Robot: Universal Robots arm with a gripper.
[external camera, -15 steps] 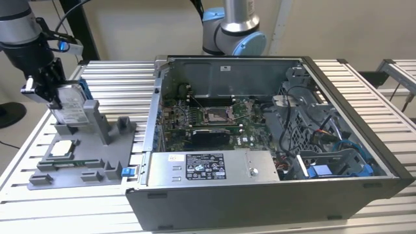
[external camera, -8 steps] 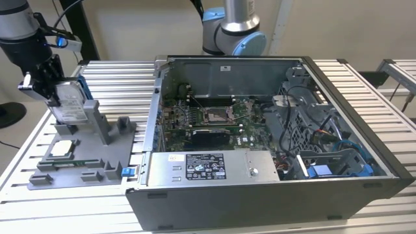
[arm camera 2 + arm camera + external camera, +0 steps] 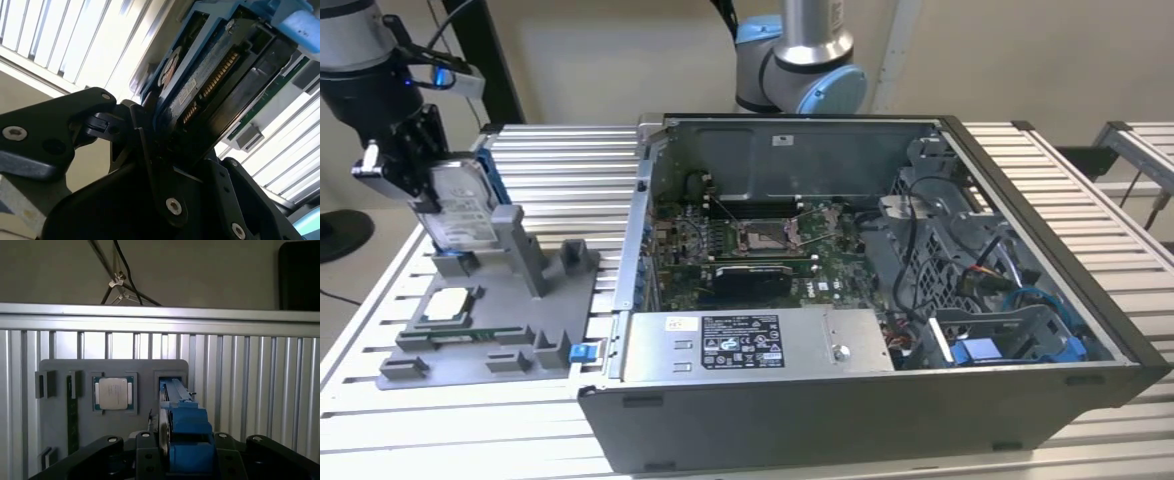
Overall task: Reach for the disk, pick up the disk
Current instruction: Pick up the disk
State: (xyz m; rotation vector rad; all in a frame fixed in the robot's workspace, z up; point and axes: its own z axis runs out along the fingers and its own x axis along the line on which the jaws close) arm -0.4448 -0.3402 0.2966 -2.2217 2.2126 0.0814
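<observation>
The disk [image 3: 460,205] stands on edge at the exterior view's left, a silver-grey drive with blue rails, its lower end at the upright slot of the grey holder [image 3: 507,290]. My gripper [image 3: 430,180] comes down on it from above and is shut on the disk. In the first wrist view the blue rail of the disk [image 3: 184,440] sits between the black fingers [image 3: 145,452]. The second wrist view shows the disk's connector edge [image 3: 210,82] close above the gripper [image 3: 167,150].
The grey holder also carries a small square silver chip [image 3: 447,305] and a green memory stick [image 3: 72,415]. An open computer case [image 3: 961,140] stands on the slatted metal table [image 3: 560,160] at the middle and right. An arm's base [image 3: 798,70] stands behind the case.
</observation>
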